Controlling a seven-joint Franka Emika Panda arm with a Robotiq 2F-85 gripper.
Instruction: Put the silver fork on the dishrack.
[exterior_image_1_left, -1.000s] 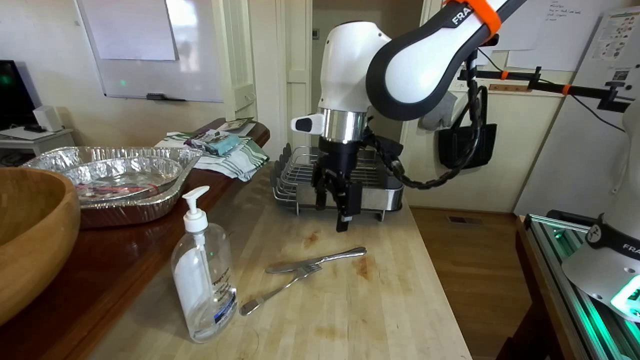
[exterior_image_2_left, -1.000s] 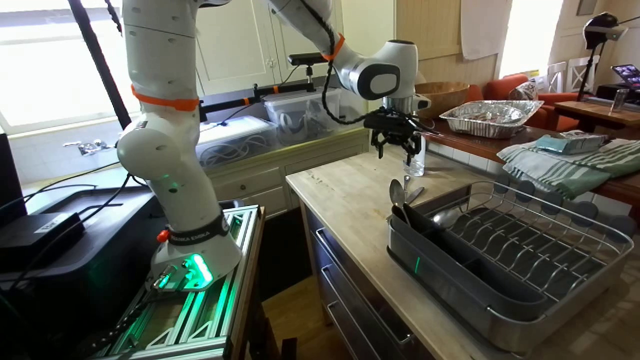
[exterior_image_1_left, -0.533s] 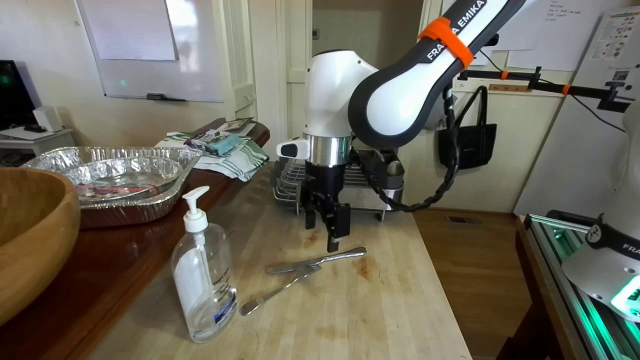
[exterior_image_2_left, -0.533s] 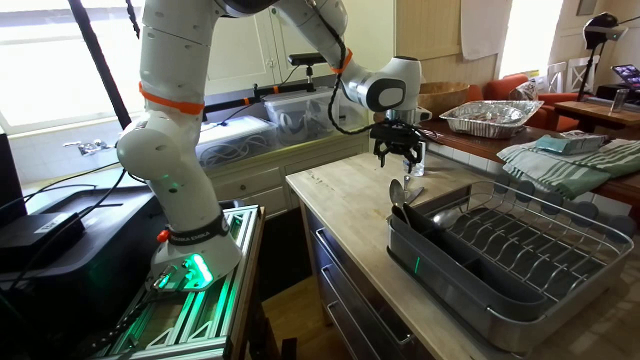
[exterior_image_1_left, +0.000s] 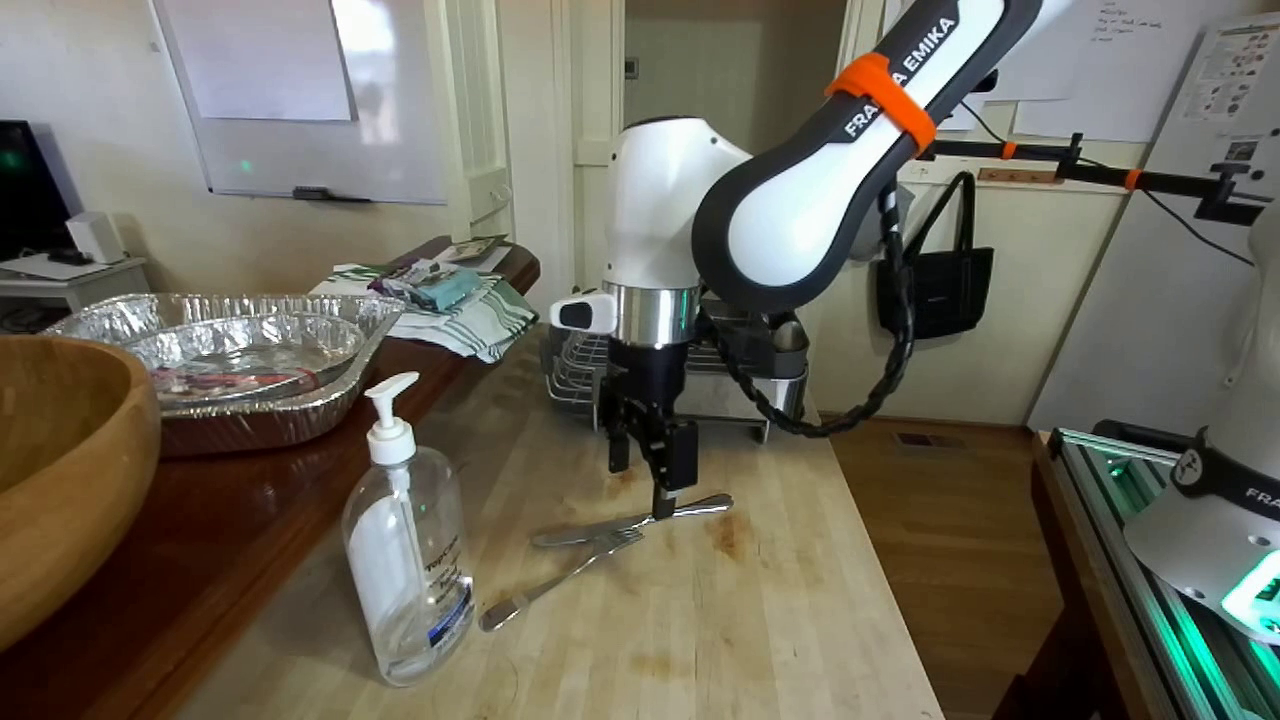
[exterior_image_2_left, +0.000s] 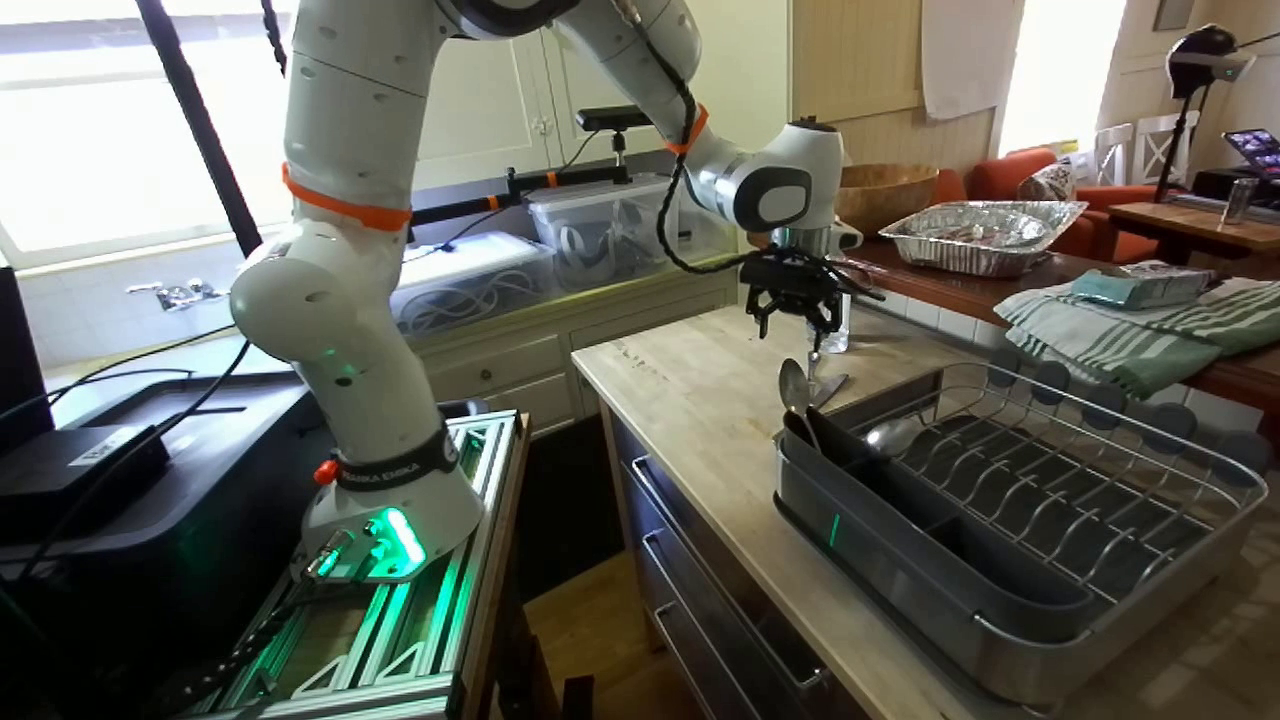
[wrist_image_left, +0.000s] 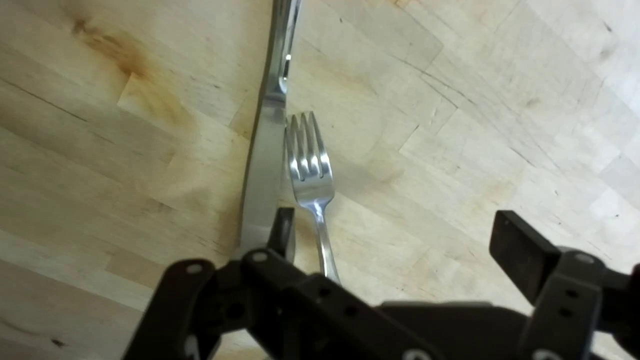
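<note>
The silver fork (wrist_image_left: 314, 187) lies flat on the wooden counter, its tines against a knife (wrist_image_left: 265, 165). Above them my gripper (wrist_image_left: 395, 222) stands open, holding nothing. In the wrist view the fork's neck shows between the fingers, close to the left finger, whose arm hides the handle's lower part. That left finger overlaps the knife blade's edge. An exterior view has the gripper (exterior_image_1_left: 641, 488) just above the fork (exterior_image_1_left: 612, 543), one fingertip in front of the knife handle. The dishrack (exterior_image_2_left: 1110, 655) stands at the counter's end beyond the utensils, partly hidden behind the arm in an exterior view.
A soap pump bottle (exterior_image_1_left: 410, 570) stands near the fork's handle end. Spoons (exterior_image_2_left: 793, 383) rest in the rack's dark cutlery holder (exterior_image_2_left: 860, 540). On the raised red-brown ledge are a wooden bowl (exterior_image_1_left: 75, 480), a foil pan (exterior_image_1_left: 250, 425) and striped towels (exterior_image_1_left: 480, 320).
My gripper has come down toward the counter and slightly toward the fork, staying open. The fork, the knife and the dishrack have not moved.
</note>
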